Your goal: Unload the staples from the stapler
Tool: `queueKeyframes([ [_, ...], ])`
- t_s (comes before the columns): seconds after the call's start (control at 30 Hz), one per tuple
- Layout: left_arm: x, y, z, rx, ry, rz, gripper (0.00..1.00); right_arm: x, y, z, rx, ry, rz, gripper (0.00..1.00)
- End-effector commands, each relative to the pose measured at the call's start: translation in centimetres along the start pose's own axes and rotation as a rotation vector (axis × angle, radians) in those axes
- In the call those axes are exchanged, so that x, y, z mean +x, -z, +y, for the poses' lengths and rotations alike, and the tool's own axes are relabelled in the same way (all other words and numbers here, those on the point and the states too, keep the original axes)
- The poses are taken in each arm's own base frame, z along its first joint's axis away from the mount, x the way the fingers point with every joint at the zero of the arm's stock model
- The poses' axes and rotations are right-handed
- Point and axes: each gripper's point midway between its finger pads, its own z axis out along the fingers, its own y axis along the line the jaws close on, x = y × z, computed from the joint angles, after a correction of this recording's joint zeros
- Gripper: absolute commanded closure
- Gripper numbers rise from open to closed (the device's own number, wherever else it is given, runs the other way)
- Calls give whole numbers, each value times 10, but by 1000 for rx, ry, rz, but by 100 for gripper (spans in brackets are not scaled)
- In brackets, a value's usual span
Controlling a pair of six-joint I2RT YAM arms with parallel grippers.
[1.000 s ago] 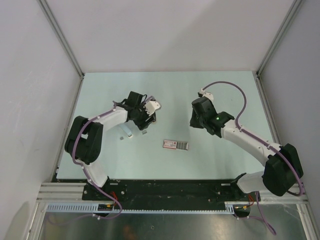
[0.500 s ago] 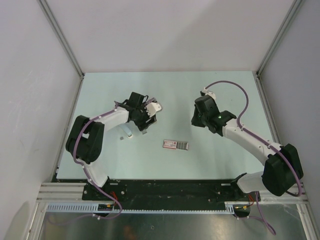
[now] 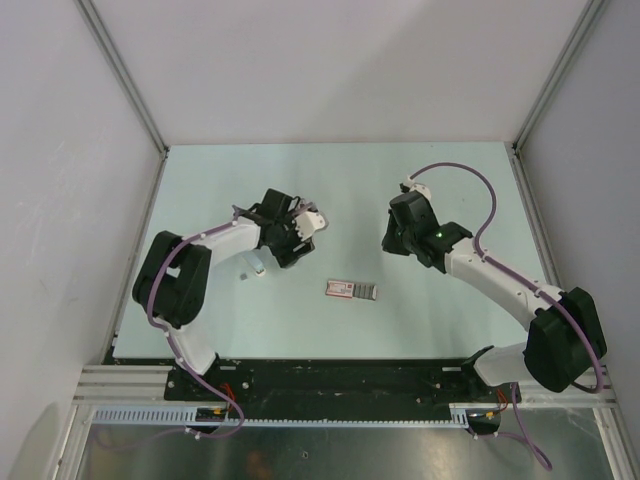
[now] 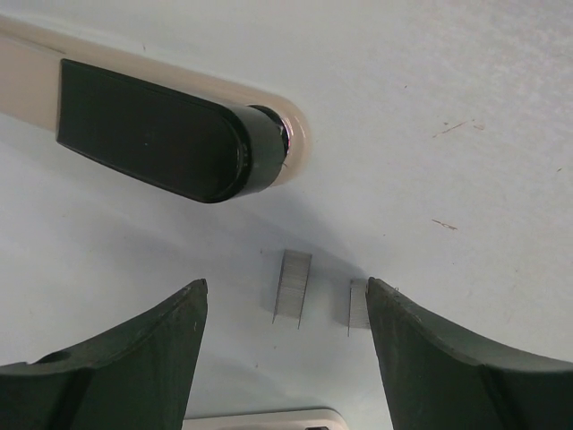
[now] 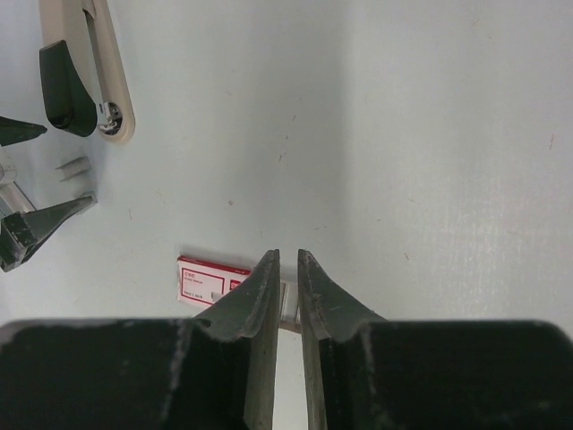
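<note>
The stapler (image 4: 170,143), a black bar on a cream base, lies on the table beyond my left gripper; it also shows in the right wrist view (image 5: 76,76). Two short grey strips of staples (image 4: 293,285) lie loose on the table, one between my left fingertips and one against the right finger (image 4: 421,358). My left gripper (image 4: 285,294) is open and empty, just above them. In the top view the left gripper (image 3: 288,240) hides the stapler and the staples. My right gripper (image 5: 288,255) is shut and empty, hovering beyond the packet (image 5: 210,279) and to its right.
A flat red-white-grey packet (image 3: 352,290) lies mid-table between the arms. A long pale thing lies flat just left of the left gripper. A white edge (image 4: 260,419) shows under the left fingers. Grey walls enclose the table on three sides.
My left gripper has shifted a little to the right and nearer. My right arm shifted slightly at first, then held still. The packet and the long pale thing have not moved.
</note>
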Motion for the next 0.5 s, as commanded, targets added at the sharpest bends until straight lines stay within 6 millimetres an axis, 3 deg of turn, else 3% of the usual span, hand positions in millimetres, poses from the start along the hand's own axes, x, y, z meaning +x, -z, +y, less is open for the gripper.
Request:
queueKeyframes([
  [0.0, -2, -4, 0, 1, -26, 1, 24, -3, -1, 2, -14, -4, -14, 82],
  [0.47, -1, -13, 6, 0, -27, 17, 35, 2, -4, 2, -22, -6, 1, 89],
])
